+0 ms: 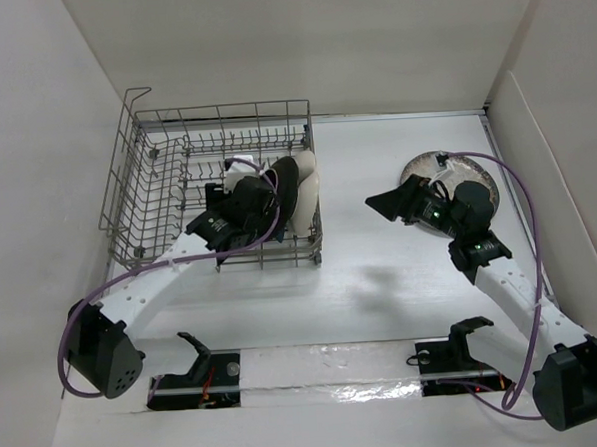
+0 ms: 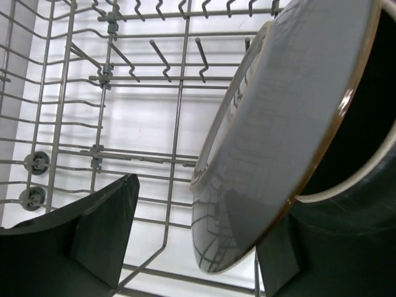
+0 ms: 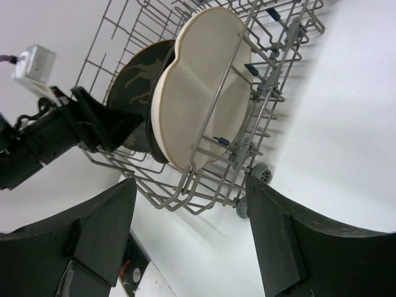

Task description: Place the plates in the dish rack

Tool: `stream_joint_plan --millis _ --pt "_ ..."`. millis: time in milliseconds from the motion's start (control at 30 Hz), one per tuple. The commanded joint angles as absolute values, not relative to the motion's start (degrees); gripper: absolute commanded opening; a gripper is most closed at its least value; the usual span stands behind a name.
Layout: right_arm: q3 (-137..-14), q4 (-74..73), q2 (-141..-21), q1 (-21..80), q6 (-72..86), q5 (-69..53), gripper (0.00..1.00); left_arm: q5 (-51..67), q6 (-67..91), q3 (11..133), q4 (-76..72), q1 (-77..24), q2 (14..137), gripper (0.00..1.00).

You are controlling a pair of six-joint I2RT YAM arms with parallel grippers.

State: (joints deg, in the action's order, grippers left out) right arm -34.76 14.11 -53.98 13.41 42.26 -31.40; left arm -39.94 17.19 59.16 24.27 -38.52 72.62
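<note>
The grey wire dish rack stands at the left. A brown-rimmed beige plate stands on edge in it, between the spread fingers of my open left gripper. The plate's lower rim sits close to the right finger, and the left finger is well clear of it. A dark reindeer-patterned plate and a cream sectioned plate also stand upright in the rack. My right gripper hangs open and empty beside a speckled cream plate that lies flat on the table.
White walls close in the table on the left, back and right. The rack's raised wire handle stands at its far left corner. My right arm and its purple cable cross over the speckled plate.
</note>
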Motion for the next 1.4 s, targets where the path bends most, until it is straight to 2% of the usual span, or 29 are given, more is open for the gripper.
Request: stream_joint_plan --millis 0,100,200,233,300,333,400,433,467,567,667,700,733,800,833,900,1033,1133,1367 --pt "-36.82 14.68 -53.17 12.92 42.45 -30.15 0.76 -41.31 18.19 63.62 24.78 -38.14 67.68 0.69" --pt "-37.35 13.89 -53.0 12.4 42.71 -27.69 0.74 -40.52 17.75 65.47 24.7 -38.14 65.05 0.72" --pt "-38.23 12.22 -53.09 12.39 42.71 -24.62 0.65 -38.06 16.61 66.7 22.86 -38.14 61.97 0.71" --pt "-38.49 11.78 -53.26 11.7 42.71 -23.83 0.58 -37.27 16.52 66.97 21.98 -38.14 60.48 0.7" --pt "-38.41 10.29 -53.7 10.99 42.71 -20.23 0.5 -34.64 16.44 67.41 21.1 -38.14 59.07 0.67" --pt "-37.71 10.28 -53.79 10.03 43.06 -20.21 0.34 -33.15 16.17 67.24 19.7 -38.14 57.5 0.66" --pt "-36.13 10.28 -53.7 8.45 44.82 -12.85 0.16 -28.23 15.73 66.8 18.29 -38.14 56.17 0.56" --pt "-35.43 10.11 -53.7 7.83 45.43 -10.74 0.01 -26.73 15.73 66.1 17.24 -38.14 55.12 0.52" --pt "-34.55 9.67 -53.88 7.04 45.87 -7.5 0.0 -23.85 15.73 65.66 16.79 -38.14 54.59 0.39" --pt "-33.67 8.26 -54.58 3.52 45.97 -1.0 0.0 -18.57 16.17 63.55 14.33 -38.14 52.13 0.02" --pt "-33.4 6.86 -54.93 -0.34 46.49 6.47 0.0 -14.26 16.44 61.0 10.99 -38.14 48.61 0.0" --pt "-32.88 6.68 -55.19 -1.22 46.76 8.07 0.05 -13.89 16.52 60.65 10.55 -38.14 47.82 0.0" --pt "-32.7 6.33 -55.98 -2.27 47.11 9.48 0.24 -13.63 16.26 60.21 10.11 -38.14 46.33 0.0" --pt "-32.08 6.33 -57.3 -5.7 48.25 11.86 0.46 -12.66 15.82 59.25 9.5 -38.14 45.01 0.0" --pt "-31.47 6.24 -58.78 -7.02 48.69 12.47 0.64 -12.4 15.65 58.89 8.71 -38.14 43.87 0.0" --pt "-30.59 6.07 -60.28 -11.24 49.65 13.62 0.7 -10.82 15.21 57.67 8.26 -38.14 43.16 0.01" --pt "-29.18 5.36 -63.28 -17.48 50.45 14.14 0.72 -7.3 14.68 55.99 6.77 -38.14 42.1 0.13" --pt "-29.09 3.87 -65.82 -20.9 50.62 15.82 0.71 -5.19 14.24 55.98 6.85 -38.14 42.1 0.15" --pt "-31.46 5.72 -76.8 -24.35 52.82 6.96 0.7 -2.81 14.41 55.37 6.15 -38.14 39.11 0.2"
